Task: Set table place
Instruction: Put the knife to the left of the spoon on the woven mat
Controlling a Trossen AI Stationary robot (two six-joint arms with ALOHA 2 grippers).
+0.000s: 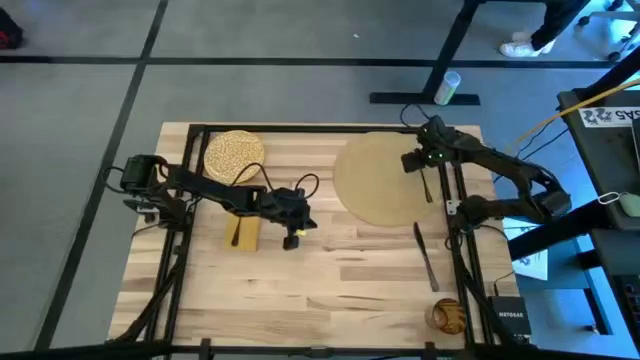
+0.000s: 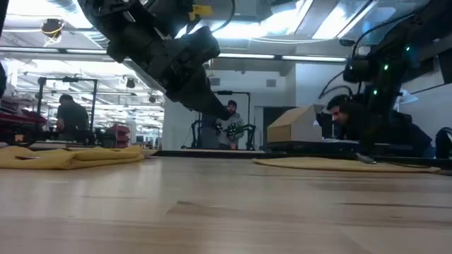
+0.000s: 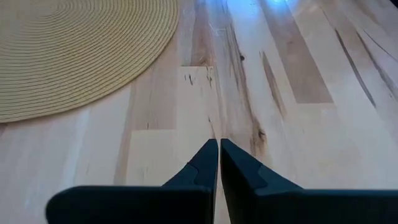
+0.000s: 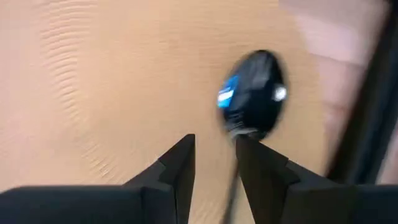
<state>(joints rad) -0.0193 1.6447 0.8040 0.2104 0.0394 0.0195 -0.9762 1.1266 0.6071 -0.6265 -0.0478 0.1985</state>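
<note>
Light-wood planks framed in thin black metal make up the counter, and on its far right part lies the place, a large round tan mat, flat against the wood with its right edge near the frame; being round it has no long axis and points no way, though the left wrist view shows concentric woven rings; I judge it light, thin and floppy rather than stiff, not fragile, and likely to sag or fold if lifted by one side, so the best hold would be a pinch on the rim, or a drag across the wood; a spoon lies on the mat's right part, long axis running near to far, its bowl dark and shiny in the right wrist view; the right claw hovers over the spoon's far end, its fingers parted a little with the handle seen between them, though whether they touch it I cannot tell; nearer, off the mat, a knife lies on bare wood, also running near to far, and a small amber glass stands at the near right corner; at the far left sits a speckled yellow-beige plate, with a mustard napkin just nearer; the left claw hangs above the middle of the counter, fingers closed together on nothing.
</note>
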